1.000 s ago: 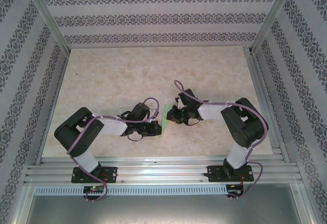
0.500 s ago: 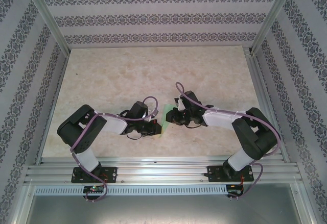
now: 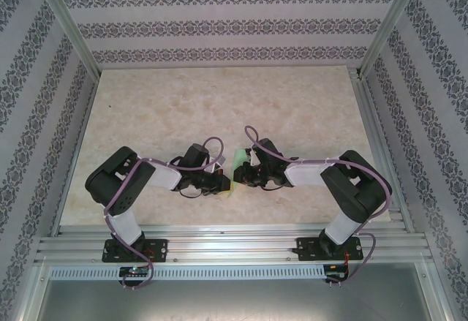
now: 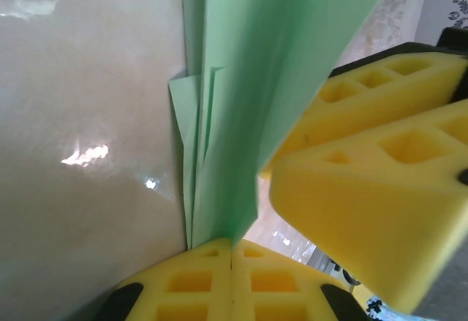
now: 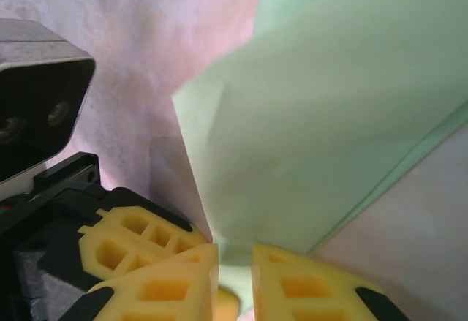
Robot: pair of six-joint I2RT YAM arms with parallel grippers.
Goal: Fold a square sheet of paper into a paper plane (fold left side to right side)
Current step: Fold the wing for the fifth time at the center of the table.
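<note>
The mint-green paper [image 3: 238,158], folded into several layers, stands up between my two grippers at the table's middle front. My left gripper [image 3: 222,183] is shut on its lower edge; in the left wrist view the paper [image 4: 241,116] rises straight out of the closed seam of my left gripper [image 4: 232,246]. My right gripper [image 3: 246,174] faces it from the right, almost touching. In the right wrist view the paper [image 5: 329,116] runs down into the narrow gap of my right gripper [image 5: 235,254], whose jaws stand slightly apart. Its fingers [image 4: 365,189] show beside the sheet.
The marble-patterned table [image 3: 183,102] stretches away behind both arms. Patterned walls and metal posts enclose it, with a rail [image 3: 234,244] along the front. The left wrist's camera housing [image 5: 36,109] and yellow fingers [image 5: 124,240] sit close to my right gripper.
My right gripper has moved left, closing in on the left gripper. The paper between them has not been lifted and stays low at the table.
</note>
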